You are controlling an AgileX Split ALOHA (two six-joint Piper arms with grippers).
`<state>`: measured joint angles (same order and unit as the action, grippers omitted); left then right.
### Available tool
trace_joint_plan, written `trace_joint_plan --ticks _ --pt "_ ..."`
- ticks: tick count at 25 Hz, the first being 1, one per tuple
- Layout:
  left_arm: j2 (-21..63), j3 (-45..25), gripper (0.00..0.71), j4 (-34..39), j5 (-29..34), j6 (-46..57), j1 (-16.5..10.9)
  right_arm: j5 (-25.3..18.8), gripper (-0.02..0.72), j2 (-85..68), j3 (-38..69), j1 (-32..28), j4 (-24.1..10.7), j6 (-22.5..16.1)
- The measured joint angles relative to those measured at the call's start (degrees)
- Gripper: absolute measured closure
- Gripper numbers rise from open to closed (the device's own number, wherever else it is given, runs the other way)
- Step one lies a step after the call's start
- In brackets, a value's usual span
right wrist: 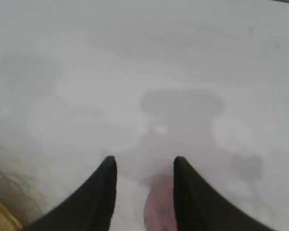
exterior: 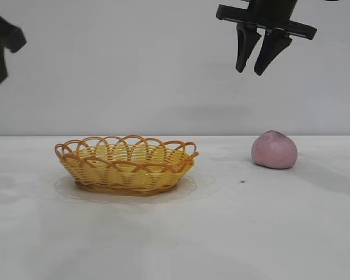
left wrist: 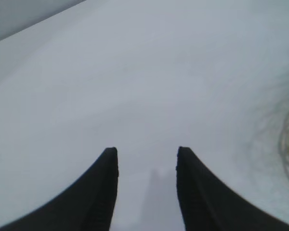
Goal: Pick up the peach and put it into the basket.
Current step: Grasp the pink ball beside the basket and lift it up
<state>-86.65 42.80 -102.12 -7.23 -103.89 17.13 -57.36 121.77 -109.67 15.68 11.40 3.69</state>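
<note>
On the matte white tabletop (exterior: 233, 233), bare of any writing, the oval woven wicker basket (exterior: 126, 164) with looped rim sits centre-left, the dull pink rounded peach (exterior: 273, 150) lies well apart at right beneath the right gripper (exterior: 255, 63), fingers apart, while the left gripper (left wrist: 147, 159), fingers apart, hangs upper left.

Exterior view: bright, even, diffuse light – sharp enough, no glare. Soft faint shadows on the white counter (exterior: 175, 233): a pale halo round the basket (exterior: 127, 164), a weak one beside the peach (exterior: 274, 150). Both wrist views are hazy & soft-focus. Right wrist view shows a blurred grey shadow of the right hand (right wrist: 144, 166) on the counter – peach (right wrist: 159, 211) smeared, basket edge (right wrist: 2, 216) just a blur.
</note>
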Motion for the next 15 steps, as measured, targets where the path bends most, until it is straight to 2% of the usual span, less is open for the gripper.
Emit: trace_joint_plan --ticks 2,3,4,5,7,10,12,15 --pt "0.0 0.0 0.431 1.4 11.6 8.6 -2.3 -0.5 0.423 0.0 0.0 0.0 0.0 0.0" --pt "0.0 0.0 0.364 4.6 17.8 13.3 -3.2 -0.7 0.423 0.0 0.0 0.0 0.0 0.1" --pt "0.0 0.0 0.368 9.0 23.7 18.0 -4.3 -0.9 0.423 0.0 0.0 0.0 0.0 0.1" --pt "0.0 0.1 0.368 16.3 29.1 25.4 -5.3 -1.0 0.423 0.0 0.0 0.0 0.0 0.1" --pt "0.0 0.5 0.368 35.8 36.1 43.5 -6.9 -1.1 0.423 0.0 0.0 0.0 0.0 0.1" --pt "0.1 0.8 0.368 72.6 39.5 74.3 -8.3 -1.2 0.423 0.0 0.0 0.0 0.3 0.1" --pt "1.2 0.8 0.368 87.4 39.0 87.6 -8.5 -1.2 0.423 0.0 0.0 0.0 0.6 0.1" --pt "4.6 0.8 0.368 100.3 38.2 100.4 -8.5 -1.5 0.423 0.0 0.0 0.0 0.7 0.1"
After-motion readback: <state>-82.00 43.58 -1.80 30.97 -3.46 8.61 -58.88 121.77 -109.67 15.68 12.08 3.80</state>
